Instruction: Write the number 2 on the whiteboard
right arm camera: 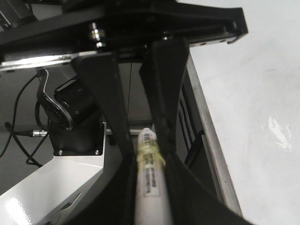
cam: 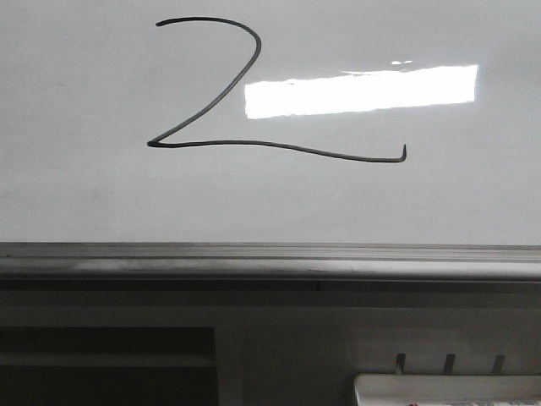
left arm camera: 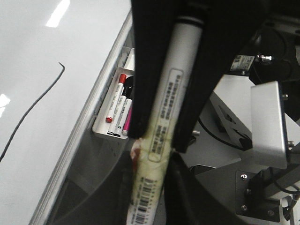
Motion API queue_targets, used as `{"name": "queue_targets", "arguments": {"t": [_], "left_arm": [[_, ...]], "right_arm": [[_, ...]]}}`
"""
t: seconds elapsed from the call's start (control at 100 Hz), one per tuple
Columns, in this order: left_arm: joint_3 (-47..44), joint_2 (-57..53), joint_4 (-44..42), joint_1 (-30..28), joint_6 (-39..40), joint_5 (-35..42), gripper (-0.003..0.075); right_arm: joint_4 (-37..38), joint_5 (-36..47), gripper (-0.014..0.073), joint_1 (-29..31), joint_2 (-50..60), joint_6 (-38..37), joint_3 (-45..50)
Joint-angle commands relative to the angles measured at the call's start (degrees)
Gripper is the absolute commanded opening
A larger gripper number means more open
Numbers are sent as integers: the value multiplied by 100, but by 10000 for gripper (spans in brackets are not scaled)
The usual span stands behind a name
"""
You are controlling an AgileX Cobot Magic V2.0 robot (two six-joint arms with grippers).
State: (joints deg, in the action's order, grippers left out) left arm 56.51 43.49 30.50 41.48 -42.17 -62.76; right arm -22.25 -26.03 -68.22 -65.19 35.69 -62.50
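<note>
Black tapered fingers (right arm camera: 101, 93), silver-grey bracket (left arm camera: 268, 123), black cable (right arm camera: 16, 123), small screws.

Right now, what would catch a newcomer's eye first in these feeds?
The number 2, drawn in thin black line high on the whiteboard, with a bright light reflection beside it. In the wrist views each gripper is shut on the same marker.

- Glossy white grey-framed whiteboard (cam: 84, 194) carries a bright rectangular glare patch; surroundings evenly lit.
- Beneath its frame, deep shadow.
- Wrist views: white label-wrapped marker (left arm camera: 164, 131) between the fingers is blurred, close-range.
</note>
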Motion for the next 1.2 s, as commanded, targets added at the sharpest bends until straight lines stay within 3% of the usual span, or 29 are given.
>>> {"name": "queue_targets", "arguments": {"t": [0.0, 0.22, 0.29, 0.42, 0.51, 0.63, 0.76, 0.86, 0.96, 1.19], "left_arm": [[171, 116, 137, 3, 195, 569, -20], [171, 130, 125, 3, 195, 569, -20], [171, 130, 125, 3, 195, 569, -20], [171, 130, 125, 3, 195, 569, -20], [171, 130, 100, 3, 195, 649, -20], [171, 130, -141, -8, 373, 1078, -20], [116, 130, -1476, -86, 2023, 2116, -20], [-126, 130, -3134, -347, 3960, 2989, -20], [-482, 130, -3761, -729, 5161, 3803, -20], [-1103, 717, -3217, -1284, 5343, 5318, -20]], "right_arm": [[-178, 466, -60, -68, 81, 65, -195], [-178, 477, -30, -68, 102, 65, -195], [-178, 535, 86, -57, 154, 65, -195], [-178, 915, 435, -57, 339, 65, -195], [-178, 1292, 532, 9, 554, 65, -195], [-178, 1403, 486, 425, 945, 65, -195], [-178, 928, 379, 1225, 1426, -66, -185], [-178, 347, 192, 1837, 1764, -320, -137], [-178, 102, -76, 2211, 2080, -321, 96], [-274, 351, -70, 2300, 2379, -345, 956]]}}
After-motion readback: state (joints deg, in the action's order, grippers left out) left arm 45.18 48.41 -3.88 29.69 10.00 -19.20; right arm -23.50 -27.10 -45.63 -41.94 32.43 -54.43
